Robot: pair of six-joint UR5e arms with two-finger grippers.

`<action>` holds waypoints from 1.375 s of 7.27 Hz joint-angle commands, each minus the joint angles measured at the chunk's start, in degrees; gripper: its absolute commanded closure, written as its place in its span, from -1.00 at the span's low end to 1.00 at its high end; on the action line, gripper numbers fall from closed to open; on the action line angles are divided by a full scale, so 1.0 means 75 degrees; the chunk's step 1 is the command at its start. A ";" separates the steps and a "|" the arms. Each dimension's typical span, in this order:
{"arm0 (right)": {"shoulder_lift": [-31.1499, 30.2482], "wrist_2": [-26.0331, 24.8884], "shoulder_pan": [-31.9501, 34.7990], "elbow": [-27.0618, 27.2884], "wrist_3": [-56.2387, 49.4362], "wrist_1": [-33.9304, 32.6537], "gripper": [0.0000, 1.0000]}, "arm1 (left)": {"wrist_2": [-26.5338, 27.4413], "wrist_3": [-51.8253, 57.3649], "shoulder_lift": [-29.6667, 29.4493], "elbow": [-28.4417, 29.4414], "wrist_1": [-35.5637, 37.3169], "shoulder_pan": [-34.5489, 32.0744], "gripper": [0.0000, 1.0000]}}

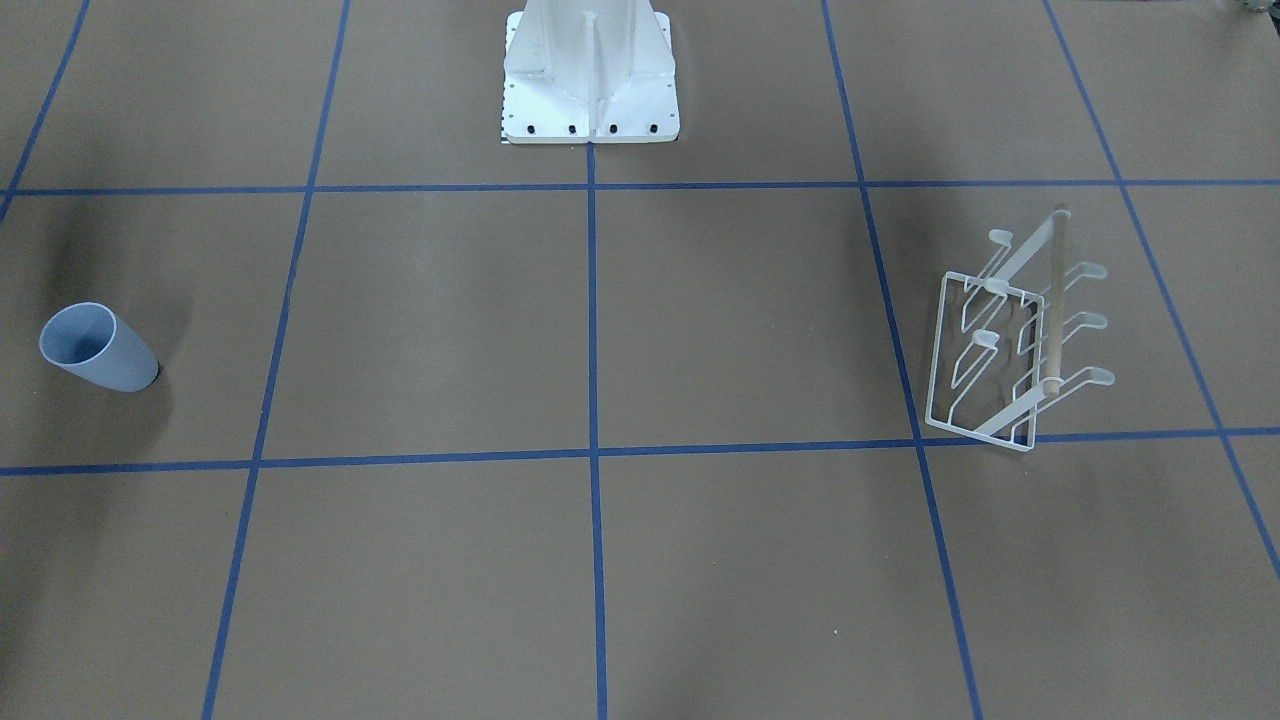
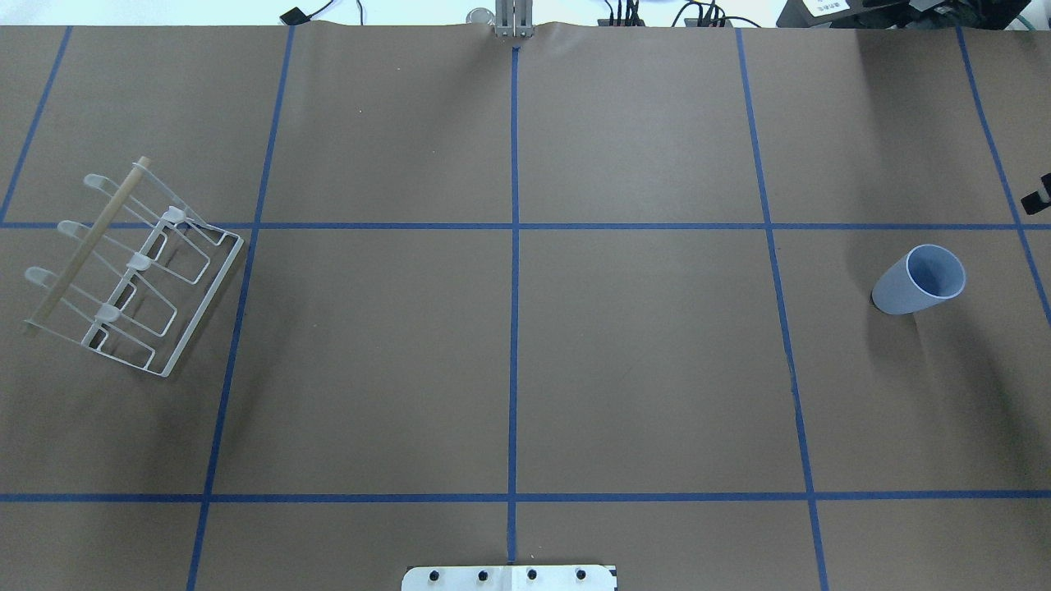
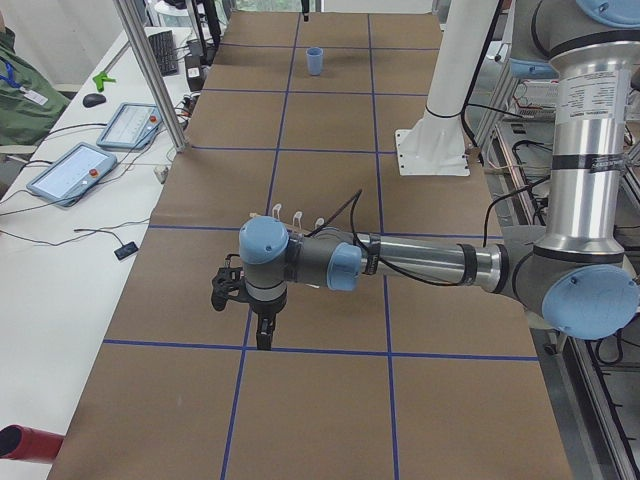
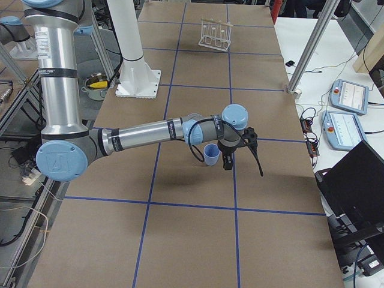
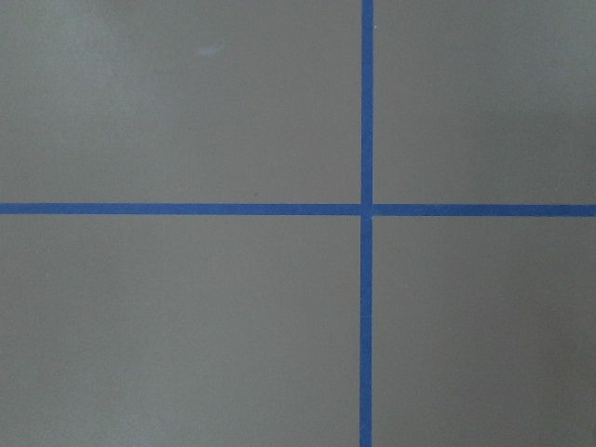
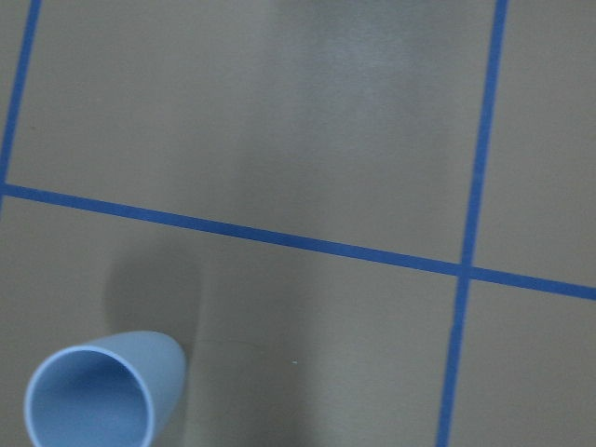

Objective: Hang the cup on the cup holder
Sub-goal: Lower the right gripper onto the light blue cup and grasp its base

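Note:
The pale blue cup (image 2: 918,281) stands upright, mouth up, on the brown table on my right side. It also shows in the front view (image 1: 100,348), the right side view (image 4: 211,154) and at the lower left of the right wrist view (image 6: 98,396). The white wire cup holder (image 2: 131,271) with its wooden dowel stands on my left side (image 1: 1010,340). My right gripper (image 4: 224,156) hovers above the table just beside the cup. My left gripper (image 3: 245,310) hovers near the holder (image 3: 297,215), which its arm partly hides. I cannot tell whether either gripper is open or shut.
The white robot pedestal (image 1: 590,80) stands at the table's middle near edge. Blue tape lines grid the table (image 5: 366,209). Tablets (image 3: 70,170) and a metal post (image 3: 150,70) stand by the operators' side. A laptop (image 4: 354,192) sits past the right end.

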 commanded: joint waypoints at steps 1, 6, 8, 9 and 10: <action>0.0075 -0.0384 -0.0867 -0.0010 0.0636 0.0193 -1.00 | -0.0019 -0.0055 -0.0030 0.0037 0.0000 0.0020 -0.99; 0.0110 -0.0483 -0.1409 -0.0408 0.0626 0.0229 -1.00 | -0.0043 -0.0055 -0.0065 -0.0045 0.0011 0.0020 -0.99; 0.0110 -0.0471 -0.1514 -0.0548 0.0591 0.0229 -1.00 | -0.0032 -0.0055 -0.0077 -0.0022 0.0011 0.0020 -0.99; 0.0110 -0.0471 -0.1538 -0.0642 0.0567 0.0229 -1.00 | -0.0032 -0.0055 -0.0077 -0.0034 0.0011 0.0020 -0.99; 0.0110 -0.0483 -0.1550 -0.0701 0.0567 0.0229 -1.00 | -0.0032 -0.0055 -0.0088 -0.0034 0.0000 0.0020 -0.99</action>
